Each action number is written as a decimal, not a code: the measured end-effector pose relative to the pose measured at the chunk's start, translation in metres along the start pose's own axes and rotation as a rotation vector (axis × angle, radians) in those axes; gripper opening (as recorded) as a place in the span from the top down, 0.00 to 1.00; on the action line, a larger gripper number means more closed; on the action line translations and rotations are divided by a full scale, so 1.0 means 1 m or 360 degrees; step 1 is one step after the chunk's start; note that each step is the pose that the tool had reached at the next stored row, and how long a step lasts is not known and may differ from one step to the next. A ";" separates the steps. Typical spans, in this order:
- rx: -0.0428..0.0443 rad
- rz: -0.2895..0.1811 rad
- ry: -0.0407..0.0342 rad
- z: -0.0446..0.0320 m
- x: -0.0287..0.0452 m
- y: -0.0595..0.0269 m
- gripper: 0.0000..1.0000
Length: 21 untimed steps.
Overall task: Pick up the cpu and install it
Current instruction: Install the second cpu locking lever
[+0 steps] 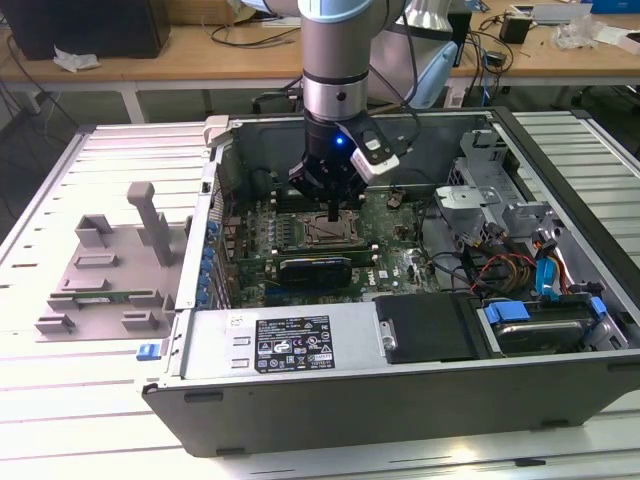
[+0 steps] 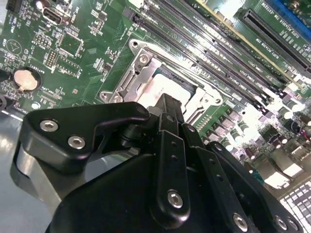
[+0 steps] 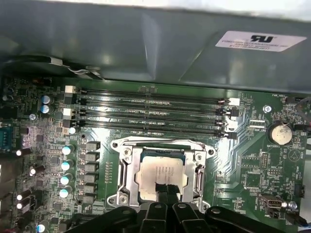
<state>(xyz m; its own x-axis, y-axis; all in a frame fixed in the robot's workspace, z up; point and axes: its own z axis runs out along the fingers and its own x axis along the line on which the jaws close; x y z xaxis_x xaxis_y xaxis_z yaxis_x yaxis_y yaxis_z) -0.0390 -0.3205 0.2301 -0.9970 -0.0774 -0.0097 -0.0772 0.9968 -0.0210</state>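
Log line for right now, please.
gripper: over socket, not touching cpu | cpu: in socket | case: open

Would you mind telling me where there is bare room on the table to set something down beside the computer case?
Bare slatted table lies in front of the grey tray, and more behind it toward the desks. Inside the computer case it is crowded: the gripper hangs over the cpu in its socket, with cables toward the exterior view's right.
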 end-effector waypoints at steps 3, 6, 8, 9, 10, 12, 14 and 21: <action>0.0000 0.0000 0.0000 0.0000 -0.0007 -0.0055 0.89; 0.0000 0.0000 0.0002 0.0002 -0.0035 -0.0106 0.89; 0.0000 0.0000 0.0002 0.0003 -0.0051 -0.0153 0.89; 0.0000 0.0000 0.0002 0.0003 -0.0057 -0.0179 0.89; 0.0000 0.0000 0.0002 0.0004 -0.0060 -0.0198 0.89; 0.0000 0.0000 0.0002 0.0006 -0.0071 -0.0264 0.89; 0.0000 0.0000 0.0003 0.0006 -0.0070 -0.0306 0.89; -0.0004 -0.0030 0.0001 0.0021 0.0021 -0.0357 0.89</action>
<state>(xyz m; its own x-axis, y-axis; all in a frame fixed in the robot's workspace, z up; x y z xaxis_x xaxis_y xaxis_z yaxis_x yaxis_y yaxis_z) -0.0383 -0.3563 0.2288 -0.9953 -0.0961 -0.0084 -0.0959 0.9952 -0.0186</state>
